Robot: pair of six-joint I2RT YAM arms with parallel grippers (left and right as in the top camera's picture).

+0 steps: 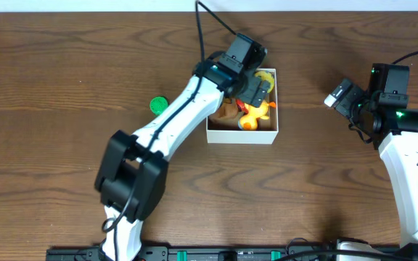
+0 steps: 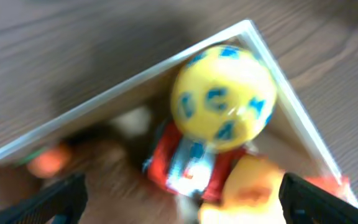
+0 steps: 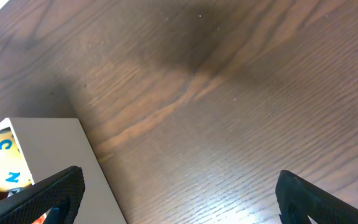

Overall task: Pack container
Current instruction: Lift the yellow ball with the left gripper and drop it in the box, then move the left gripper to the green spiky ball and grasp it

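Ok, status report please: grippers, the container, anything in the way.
Left gripper open above the container. Right gripper open, empty, off to its right. Container holds a yellow ball and other toys. Green object lies outside, left of it.

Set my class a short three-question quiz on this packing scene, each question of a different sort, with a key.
1. True or false: the yellow ball lies inside the container.
2. Which gripper is above the container? A left; B right; C neither.
3. Fill in: the small round object on the table outside the container is ____ in colour.
Key: 1 true; 2 A, the left gripper; 3 green.
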